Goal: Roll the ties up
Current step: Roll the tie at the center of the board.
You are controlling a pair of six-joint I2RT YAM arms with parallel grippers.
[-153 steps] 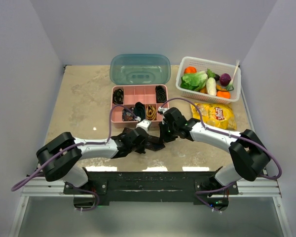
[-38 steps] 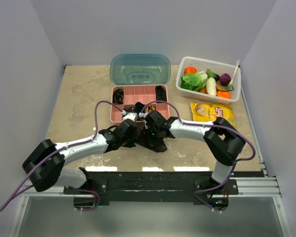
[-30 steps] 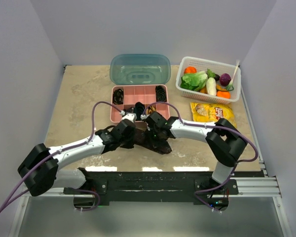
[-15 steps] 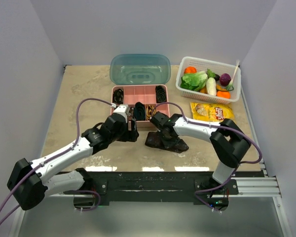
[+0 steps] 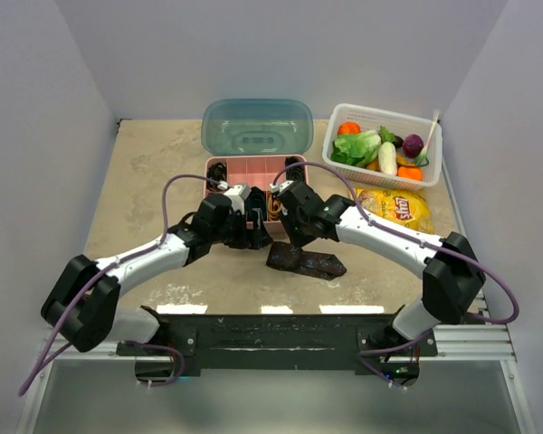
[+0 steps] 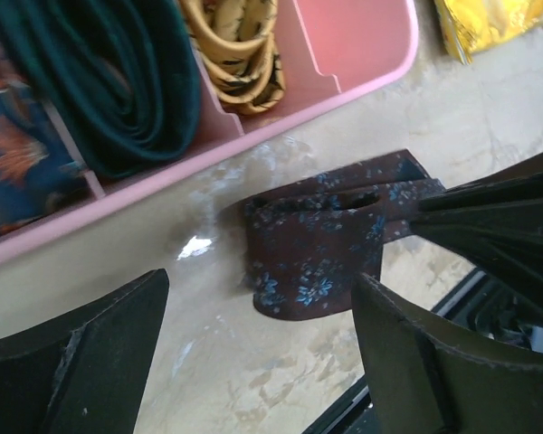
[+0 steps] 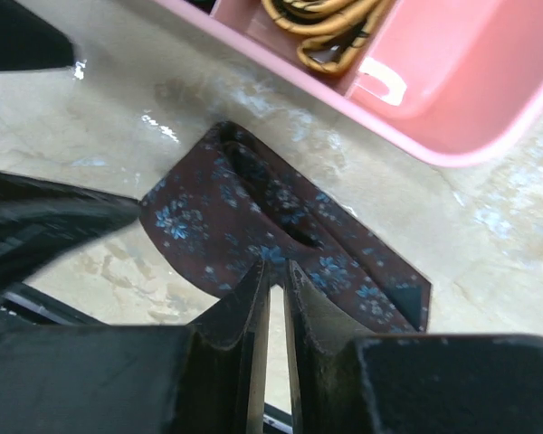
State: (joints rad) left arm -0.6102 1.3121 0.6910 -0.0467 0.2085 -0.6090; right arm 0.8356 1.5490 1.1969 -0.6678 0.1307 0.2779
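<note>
Left gripper point(image 6: 261, 280) hangs spread wide and empty, probably to straddle the maroon tie point(image 6: 317, 240) just beneath it (loosely folded, no coil yet). Right gripper point(image 7: 276, 267), pinched shut on nothing, hovers over it. Beyond, the pink tray point(image 6: 344, 54) stores a gold coil point(image 6: 240, 45).

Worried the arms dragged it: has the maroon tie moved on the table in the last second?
Yes. The maroon tie has slid right: its end now lies almost in line with the left edge of the chip bag.
</note>
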